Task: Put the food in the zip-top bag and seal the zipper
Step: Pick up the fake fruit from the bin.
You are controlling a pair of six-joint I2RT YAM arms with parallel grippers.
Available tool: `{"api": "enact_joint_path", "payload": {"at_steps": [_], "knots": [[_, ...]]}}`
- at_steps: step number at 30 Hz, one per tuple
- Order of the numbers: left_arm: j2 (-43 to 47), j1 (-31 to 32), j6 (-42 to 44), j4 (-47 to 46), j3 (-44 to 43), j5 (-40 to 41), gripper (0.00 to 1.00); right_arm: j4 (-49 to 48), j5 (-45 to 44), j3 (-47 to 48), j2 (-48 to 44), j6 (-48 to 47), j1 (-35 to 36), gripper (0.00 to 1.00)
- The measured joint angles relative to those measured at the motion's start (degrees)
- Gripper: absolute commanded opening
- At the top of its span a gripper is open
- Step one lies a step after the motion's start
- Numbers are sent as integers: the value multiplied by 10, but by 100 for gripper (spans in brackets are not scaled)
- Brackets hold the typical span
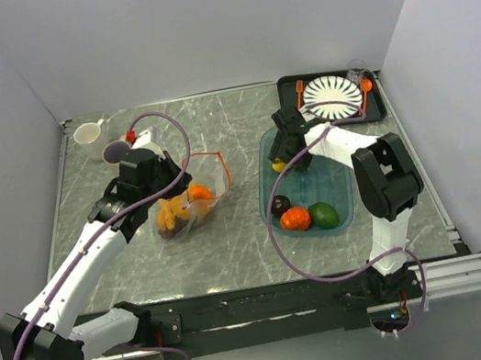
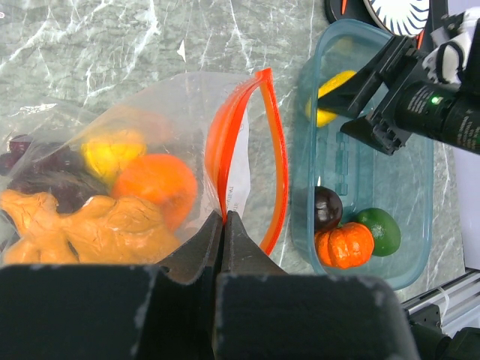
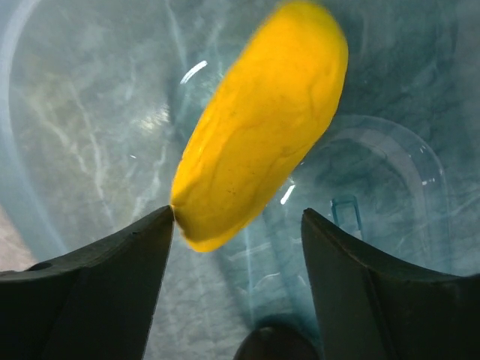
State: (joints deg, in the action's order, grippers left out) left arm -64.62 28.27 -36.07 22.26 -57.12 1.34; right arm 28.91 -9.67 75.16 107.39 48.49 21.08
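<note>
Dark grapes (image 2: 45, 178) partly behind orange food (image 2: 105, 229)

Pinches zipper (image 2: 281, 169) at open bag (image 2: 150, 97) mouth, food (image 2: 150, 184) inside. Shows tray (image 2: 420, 232) beside it with pumpkin (image 2: 343, 245), lime (image 2: 380, 231), plum (image 2: 327, 208), and right gripper (image 2: 339, 111) over a yellow piece (image 2: 328, 96).

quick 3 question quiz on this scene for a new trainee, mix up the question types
1. True or false: the zipper of the zip-top bag is pressed shut along its whole length.
2. Multiple choice: the food between the open fingers of the right gripper is A) yellow, B) green, C) purple.
3. Count: apart from that one, how many food pieces lie in the teal tray?

Key
1. False. The zipper gapes in an open loop.
2. A, the yellow piece.
3. Three: the dark round piece, the orange pumpkin and the green piece.
</note>
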Motion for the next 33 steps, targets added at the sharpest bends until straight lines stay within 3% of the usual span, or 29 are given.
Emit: {"api": "enact_joint_path", "payload": {"at_steps": [7,12,15,22,29,33], "knots": [[0,0,0,0,0,0,1,-18,11,-52,-14,-32,0,60],[0,0,0,0,0,0,1,-33,19,-64,-29,-56,0,77],[0,0,0,0,0,0,1,-43,24,-85,-53,-70,0,81],[0,0,0,-1,0,-1,1,-50,19,-75,-75,-95,-1,82],[0,0,1,-1,0,0,1,-50,19,-40,-44,-98,-6,77],[0,0,3,-1,0,1,1,-57,33,-52,-35,-89,-10,66]]}}
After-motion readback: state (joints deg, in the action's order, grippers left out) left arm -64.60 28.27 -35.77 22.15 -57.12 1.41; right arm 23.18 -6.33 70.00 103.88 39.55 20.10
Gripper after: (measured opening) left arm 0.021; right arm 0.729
